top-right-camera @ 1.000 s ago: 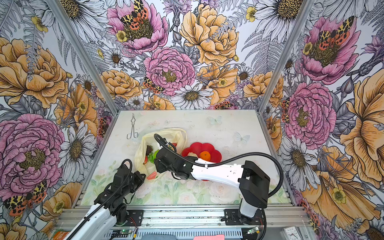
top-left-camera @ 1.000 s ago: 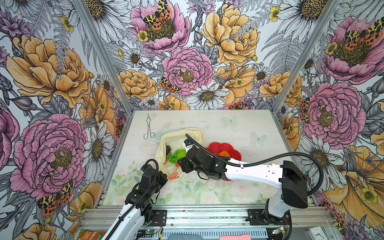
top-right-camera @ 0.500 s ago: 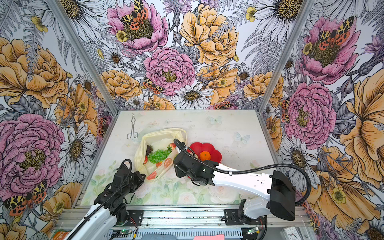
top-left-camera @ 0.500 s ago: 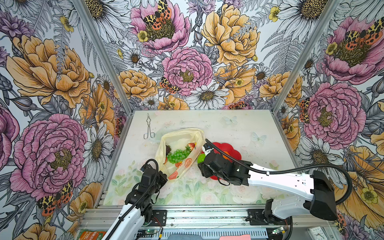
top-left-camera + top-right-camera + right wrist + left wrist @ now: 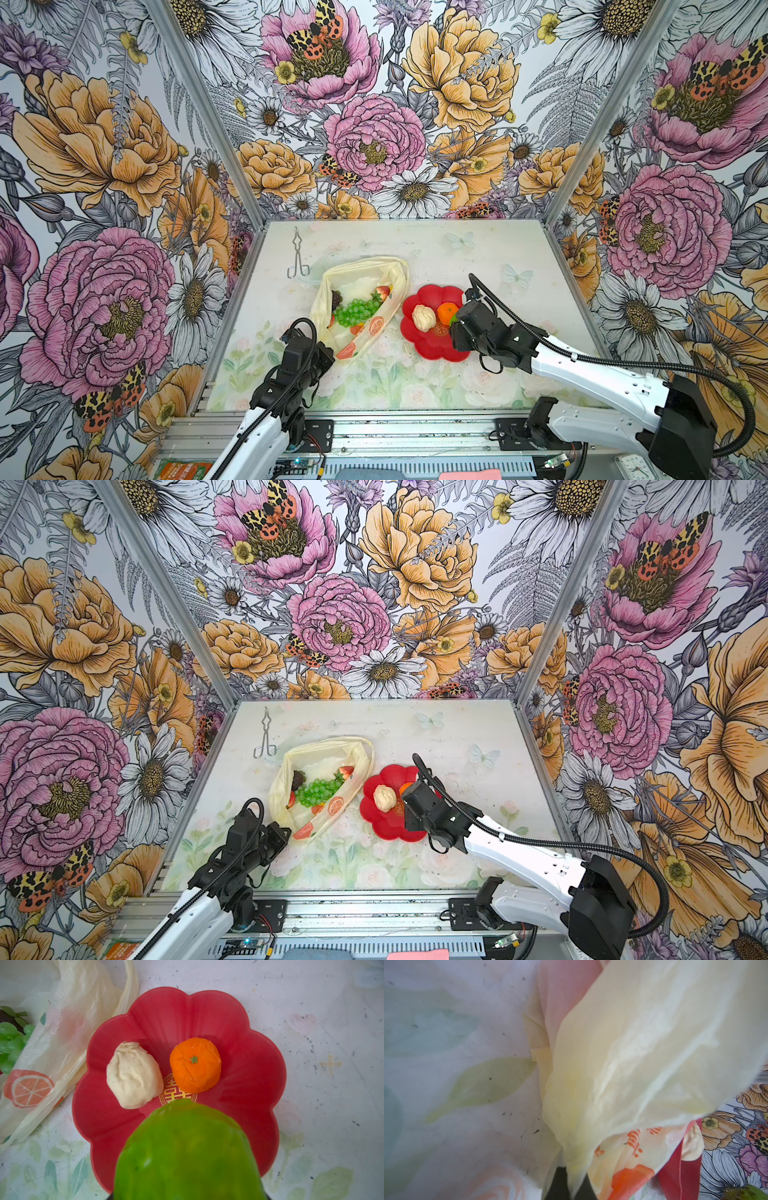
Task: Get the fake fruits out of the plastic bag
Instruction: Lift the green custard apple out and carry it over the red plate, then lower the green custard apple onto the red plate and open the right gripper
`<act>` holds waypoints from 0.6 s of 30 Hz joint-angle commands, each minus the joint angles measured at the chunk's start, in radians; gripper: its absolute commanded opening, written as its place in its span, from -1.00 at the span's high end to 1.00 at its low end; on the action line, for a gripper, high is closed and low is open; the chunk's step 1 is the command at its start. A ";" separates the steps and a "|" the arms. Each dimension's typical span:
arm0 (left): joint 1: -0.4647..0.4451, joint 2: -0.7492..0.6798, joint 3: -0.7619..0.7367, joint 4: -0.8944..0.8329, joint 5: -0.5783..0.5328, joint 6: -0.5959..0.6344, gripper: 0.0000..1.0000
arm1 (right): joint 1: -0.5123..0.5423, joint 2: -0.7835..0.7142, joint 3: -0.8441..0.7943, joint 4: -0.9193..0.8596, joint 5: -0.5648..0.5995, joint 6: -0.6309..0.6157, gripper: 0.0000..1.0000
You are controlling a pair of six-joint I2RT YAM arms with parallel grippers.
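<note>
The pale-yellow plastic bag [image 5: 376, 270] lies open at mid-table. Inside it show a green grape bunch [image 5: 356, 311], a strawberry [image 5: 383, 292] and a dark brown fruit [image 5: 336, 299]. My left gripper [image 5: 571, 1186] is shut on the bag's near corner [image 5: 623, 1068], at the bag's front left in both top views. My right gripper [image 5: 455, 322] hangs over the red flower-shaped plate [image 5: 432, 353], shut on a green round fruit [image 5: 187, 1153] that hides its fingers. On the plate rest a cream bumpy piece [image 5: 133, 1074] and an orange [image 5: 195, 1065].
Metal tongs [image 5: 298, 257] lie at the back left of the table. The plate [image 5: 388, 829] touches the bag's right edge [image 5: 365, 766]. Flowered walls close the table on three sides.
My right gripper has come out of the bag with the green fruit and moved right, over the plate. The bag's contents now show. The left gripper has kept still.
</note>
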 commanded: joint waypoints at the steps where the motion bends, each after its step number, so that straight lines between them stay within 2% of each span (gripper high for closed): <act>1: 0.011 -0.011 -0.011 -0.044 0.026 0.024 0.95 | -0.007 0.032 0.008 0.006 -0.018 0.007 -0.18; 7: 0.011 -0.013 -0.012 -0.045 0.030 0.024 0.95 | -0.047 0.109 0.023 0.006 -0.019 0.003 -0.20; 18: 0.012 -0.029 -0.012 -0.056 0.023 0.021 0.95 | -0.055 0.248 0.072 0.034 0.010 -0.016 -0.24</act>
